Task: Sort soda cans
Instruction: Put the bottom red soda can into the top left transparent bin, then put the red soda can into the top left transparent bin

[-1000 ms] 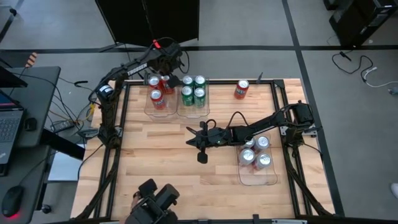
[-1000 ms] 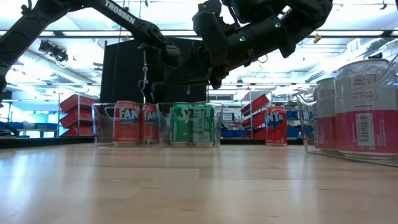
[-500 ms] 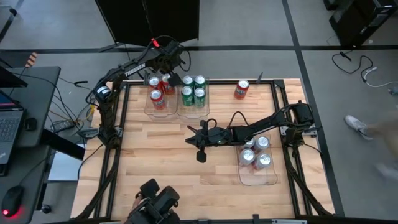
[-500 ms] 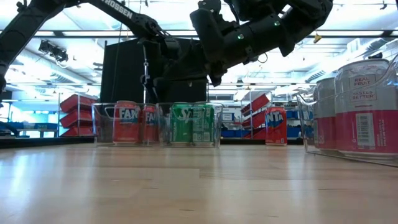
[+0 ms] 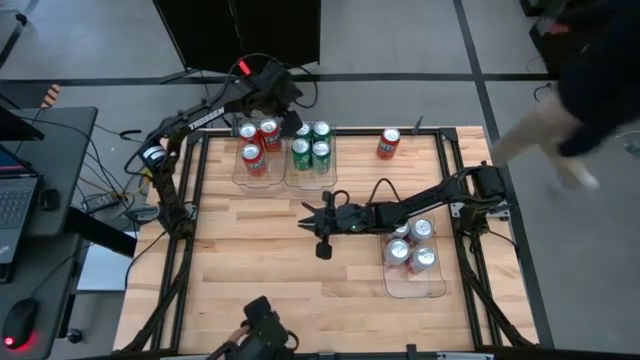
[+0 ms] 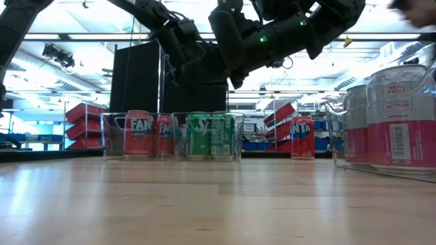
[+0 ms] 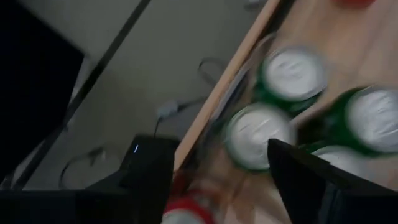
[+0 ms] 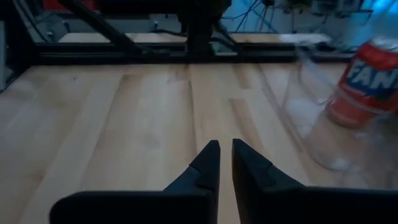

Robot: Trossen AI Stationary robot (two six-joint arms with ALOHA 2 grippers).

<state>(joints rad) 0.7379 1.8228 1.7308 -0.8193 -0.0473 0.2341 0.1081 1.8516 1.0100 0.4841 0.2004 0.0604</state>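
At the table's far edge, the left gripper point(image 5: 283, 104) is now lifted clear of the red-can tray point(image 5: 236, 170); its grip cannot be told. One red soda can point(image 5: 388, 144) is left unsorted beside the trays. The right gripper point(image 8: 221, 163), nearly closed and empty, is held mid-table.

The wooden table point(image 5: 250, 250) is carrying three clear trays: one point(image 5: 250, 172) holding red cans, one point(image 5: 311, 176) holding green, one point(image 5: 415, 280) holding silver-white. A lone red can point(image 5: 388, 144) is standing directly on the wood, well beyond the right arm's jaws.
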